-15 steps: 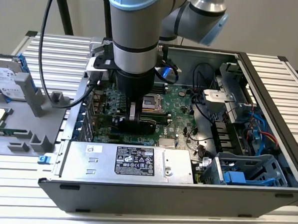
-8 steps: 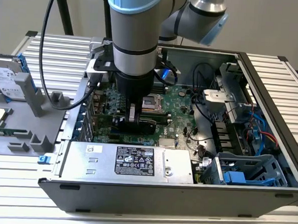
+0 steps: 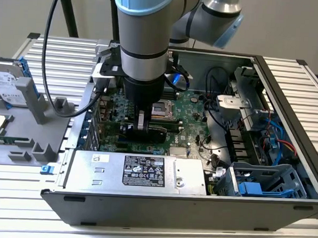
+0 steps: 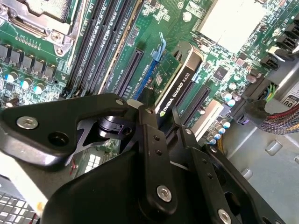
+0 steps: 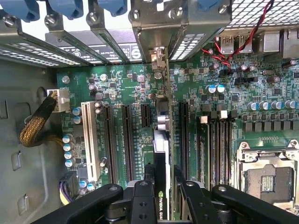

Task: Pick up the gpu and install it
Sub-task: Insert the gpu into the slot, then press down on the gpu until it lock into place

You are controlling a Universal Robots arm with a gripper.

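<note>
1 card, the gpu (image 4: 180,77), is gripped by the end effector (image 4: 161,119) and stands edge-down over a slot (image 5: 161,116) on the motherboard (image 5: 121,93); it looks not fully seated.

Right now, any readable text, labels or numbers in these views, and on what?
gpu: white lettering along the black cooler edge, a maker and model mark, not quoted here.
power supply label: dense white print on black, too small to read.
hard drive: white label, print too small to read.
motherboard: tiny white markings, too small to read.
</note>
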